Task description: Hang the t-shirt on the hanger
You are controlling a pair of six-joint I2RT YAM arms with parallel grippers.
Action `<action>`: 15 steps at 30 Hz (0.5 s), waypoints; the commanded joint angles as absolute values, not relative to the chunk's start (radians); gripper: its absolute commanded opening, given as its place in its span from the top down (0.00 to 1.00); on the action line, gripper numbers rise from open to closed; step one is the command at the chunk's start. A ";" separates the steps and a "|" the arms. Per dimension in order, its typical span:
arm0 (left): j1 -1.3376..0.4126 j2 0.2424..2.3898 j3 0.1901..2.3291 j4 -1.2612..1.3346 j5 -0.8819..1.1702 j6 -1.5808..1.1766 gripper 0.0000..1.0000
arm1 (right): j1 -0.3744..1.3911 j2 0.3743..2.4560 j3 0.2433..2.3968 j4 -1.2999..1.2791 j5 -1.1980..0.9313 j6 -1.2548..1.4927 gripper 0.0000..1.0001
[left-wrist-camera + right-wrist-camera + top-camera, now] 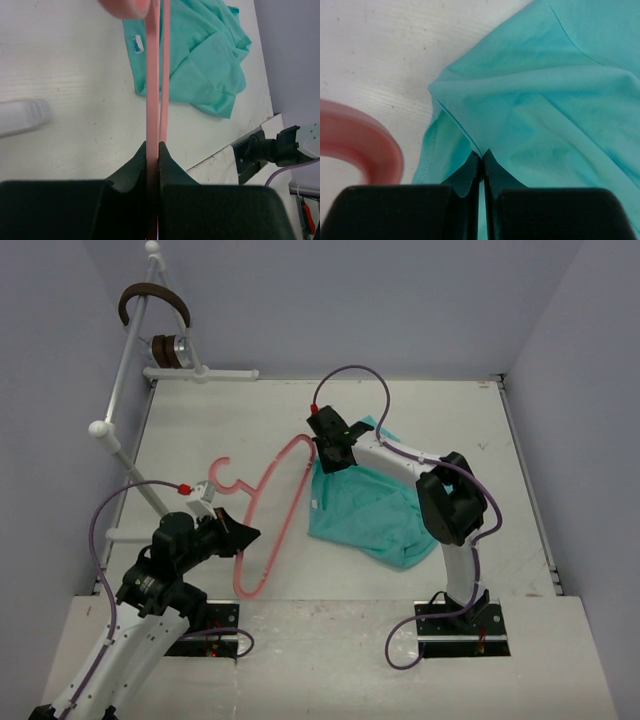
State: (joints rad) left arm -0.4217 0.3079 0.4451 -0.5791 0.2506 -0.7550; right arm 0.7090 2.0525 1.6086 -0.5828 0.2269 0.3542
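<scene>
The teal t-shirt (375, 505) lies crumpled on the table at centre right; it also shows in the left wrist view (205, 55) and the right wrist view (545, 100). The pink hanger (285, 495) stretches from the left gripper toward the shirt's upper left corner. My left gripper (243, 533) is shut on the hanger's bar (152, 110). My right gripper (330, 455) is shut on a fold at the shirt's edge (465, 135), with the hanger's curved end (375, 145) just to its left.
A white tubular rack (125, 410) stands along the left side with brown headphones (155, 302) on top. A white tube end (22, 116) lies at the left of the left wrist view. The right arm's base (280, 147) sits at the near table edge.
</scene>
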 commanded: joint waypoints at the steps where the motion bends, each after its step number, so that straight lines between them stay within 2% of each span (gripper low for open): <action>1: -0.423 0.279 0.414 -0.530 0.299 -0.812 1.00 | 0.694 2.029 1.681 -0.597 0.255 0.357 1.00; 8: -0.423 0.291 0.321 -0.445 0.301 -0.842 1.00 | 0.683 2.024 1.701 -0.600 0.208 0.362 1.00; 15: -0.423 0.442 0.270 -0.273 0.376 -0.844 1.00 | 0.683 2.006 1.692 -0.600 0.216 0.351 1.00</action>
